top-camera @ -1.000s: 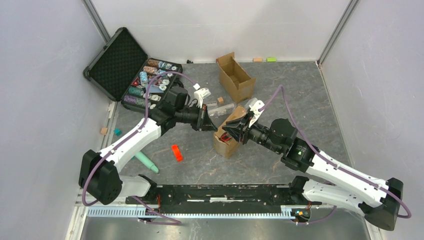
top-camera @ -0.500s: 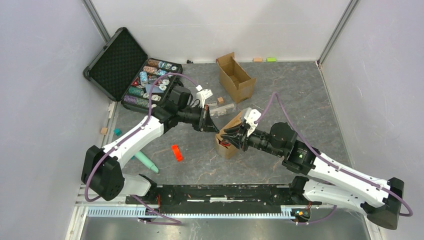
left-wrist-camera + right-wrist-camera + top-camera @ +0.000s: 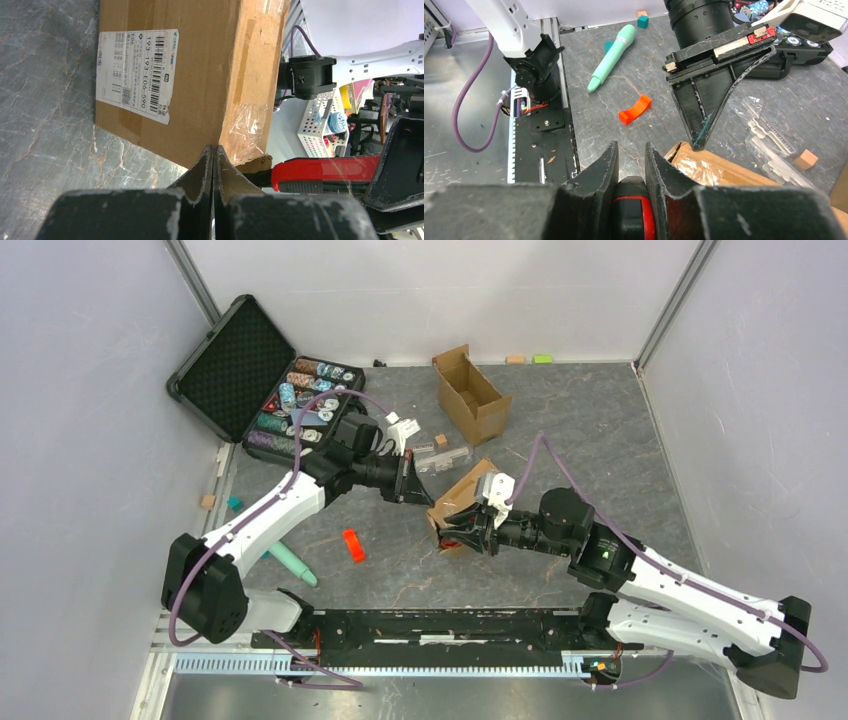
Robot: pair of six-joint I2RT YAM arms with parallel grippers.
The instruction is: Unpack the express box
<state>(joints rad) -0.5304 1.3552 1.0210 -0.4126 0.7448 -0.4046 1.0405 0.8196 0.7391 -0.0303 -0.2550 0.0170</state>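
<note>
Upper centre: brown brick-shaped cardboard express box [image 3: 210, 65], white printed shipping label [image 3: 136, 72] facing cam, clear tape [image 3: 247, 127] wrinkled near lower corner. Bottom centre: left gripper [image 3: 213, 150], fingers pressed together, tips at box's lower edge. Lower right: red-and-black tool [image 3: 320, 172] just beside that corner. Left: grey marbled tabletop [image 3: 45, 100].

One express box [image 3: 465, 488], one flapped box [image 3: 472, 400], one case [image 3: 235, 365], one cutter [image 3: 320, 172]

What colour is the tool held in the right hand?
The tool is mostly red with some black; the left wrist view shows it best.
</note>
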